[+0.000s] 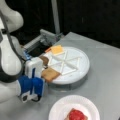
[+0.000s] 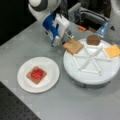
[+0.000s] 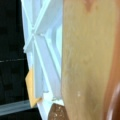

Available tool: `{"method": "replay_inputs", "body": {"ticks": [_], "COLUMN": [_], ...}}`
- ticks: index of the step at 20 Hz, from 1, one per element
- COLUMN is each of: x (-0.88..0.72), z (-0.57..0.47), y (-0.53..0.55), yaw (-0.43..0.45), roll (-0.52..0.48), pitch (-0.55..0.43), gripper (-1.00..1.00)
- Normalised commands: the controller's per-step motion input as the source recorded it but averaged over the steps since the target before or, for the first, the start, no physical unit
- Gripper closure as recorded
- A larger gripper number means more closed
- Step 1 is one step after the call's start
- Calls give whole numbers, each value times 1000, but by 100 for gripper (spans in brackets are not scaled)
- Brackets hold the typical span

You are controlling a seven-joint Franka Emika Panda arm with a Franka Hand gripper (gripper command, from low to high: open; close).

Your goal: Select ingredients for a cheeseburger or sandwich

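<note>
Gripper [image 2: 68, 37] right at the near edge of the toast [image 2: 72, 46] on the divided tray [image 2: 87, 72], jaws open around the toast, looks like. Toast fills wrist view, flat, pointing into tray. Other toast w/ red disc [image 2: 37, 73] on plate [image 2: 27, 85], apart on table [image 2: 50, 105].

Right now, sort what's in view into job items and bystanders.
Job: hand at toast square; brown disc; yellow square; toast with red disc.
Bystanders: divided white tray, paper plate, grey table.
</note>
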Motion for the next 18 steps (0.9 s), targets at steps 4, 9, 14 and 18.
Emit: {"method": "replay_inputs", "body": {"ticks": [4,9,14,18], "x": [196,184,186,195], "z": [-52,-36,-2,49], "y": [-110,-132,-141,-154], "yaw": [26,24,29,49], "roll": [187,171,160,167], "pitch": [9,22,36,63], "gripper": [100,100,100,100]}}
